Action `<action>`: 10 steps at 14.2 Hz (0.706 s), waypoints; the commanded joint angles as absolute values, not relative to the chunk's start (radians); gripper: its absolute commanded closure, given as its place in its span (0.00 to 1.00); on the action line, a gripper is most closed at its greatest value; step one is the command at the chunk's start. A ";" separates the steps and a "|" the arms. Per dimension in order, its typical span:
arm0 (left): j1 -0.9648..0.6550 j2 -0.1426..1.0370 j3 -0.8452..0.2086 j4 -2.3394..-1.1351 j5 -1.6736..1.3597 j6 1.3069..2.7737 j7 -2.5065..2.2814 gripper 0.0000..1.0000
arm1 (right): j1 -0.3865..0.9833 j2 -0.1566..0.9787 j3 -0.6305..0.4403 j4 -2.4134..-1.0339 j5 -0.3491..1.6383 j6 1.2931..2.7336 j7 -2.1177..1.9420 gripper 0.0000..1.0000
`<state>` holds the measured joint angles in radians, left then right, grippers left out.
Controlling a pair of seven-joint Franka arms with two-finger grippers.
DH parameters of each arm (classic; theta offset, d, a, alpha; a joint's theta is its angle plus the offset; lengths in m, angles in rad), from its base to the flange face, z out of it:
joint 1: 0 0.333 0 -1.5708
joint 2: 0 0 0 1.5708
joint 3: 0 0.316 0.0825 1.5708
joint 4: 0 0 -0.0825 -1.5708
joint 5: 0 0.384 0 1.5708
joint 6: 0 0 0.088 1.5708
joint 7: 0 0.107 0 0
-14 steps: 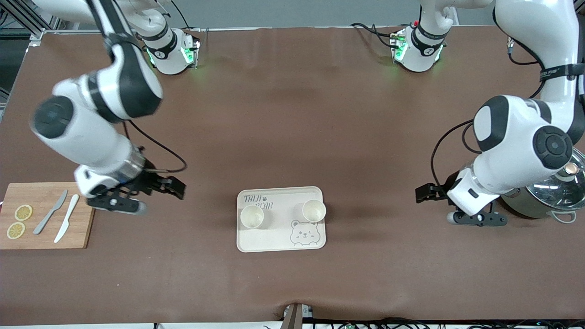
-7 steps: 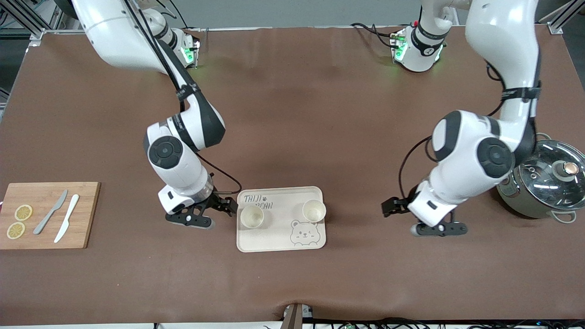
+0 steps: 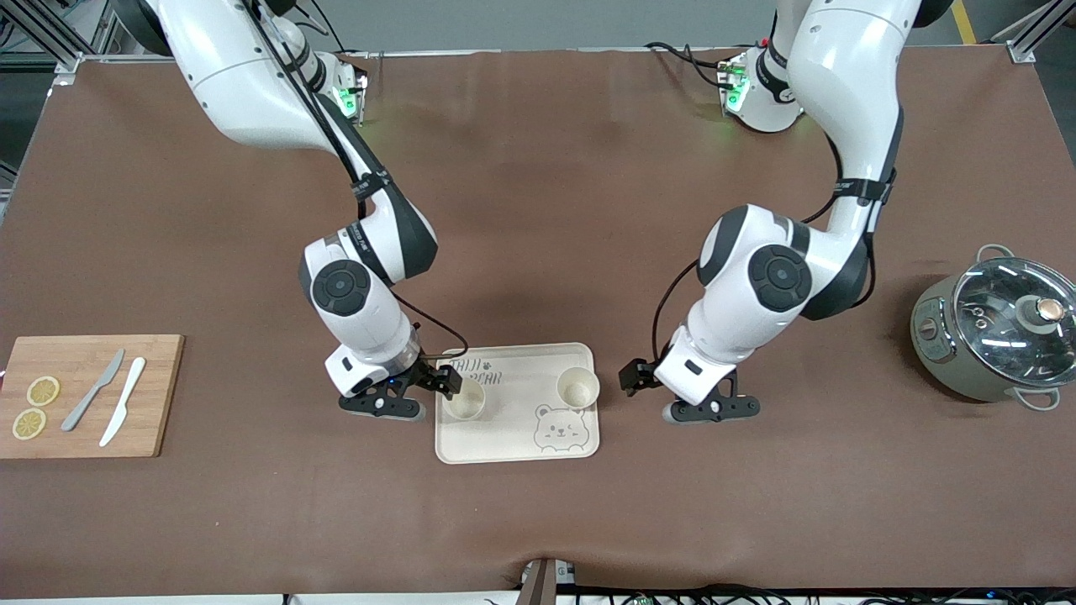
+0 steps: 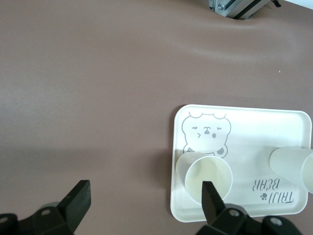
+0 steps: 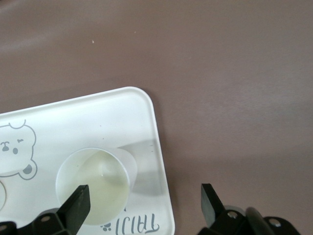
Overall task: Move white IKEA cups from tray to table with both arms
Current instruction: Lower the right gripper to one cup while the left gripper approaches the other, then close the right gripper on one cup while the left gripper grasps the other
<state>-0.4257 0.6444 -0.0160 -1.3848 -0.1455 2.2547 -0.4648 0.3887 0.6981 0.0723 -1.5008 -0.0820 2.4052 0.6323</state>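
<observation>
Two white IKEA cups (image 3: 463, 400) (image 3: 577, 387) on tray (image 3: 504, 441) lettered "TAIJI BEAR" | left gripper (image 3: 637, 380) jaws wide | right gripper (image 3: 433, 382) jaws wide

The right gripper (image 3: 448, 382) covers part of one small white cup (image 3: 465, 407) near the cream bear tray's (image 3: 513, 441) edge.

A robotics lab: two arms (image 3: 361, 277) bolted to a brown-matted table (image 3: 538, 210) framed by aluminium rails (image 3: 50, 42).
</observation>
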 commanded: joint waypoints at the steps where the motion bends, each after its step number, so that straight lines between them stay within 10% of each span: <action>1: -0.439 0.713 -0.006 -1.347 -0.155 2.315 -0.474 0.00 | 0.411 0.741 0.061 -1.471 -0.104 2.430 0.675 0.00; 10: -0.512 0.819 -0.005 -1.350 -0.150 2.431 -0.532 0.00 | 0.423 0.814 0.061 -1.473 -0.104 2.536 0.675 0.00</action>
<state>-0.4876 0.7784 -0.0165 -1.3759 -0.1455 2.3932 -0.5183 0.4108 0.7885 0.0717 -1.5001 -0.0821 2.5170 0.6449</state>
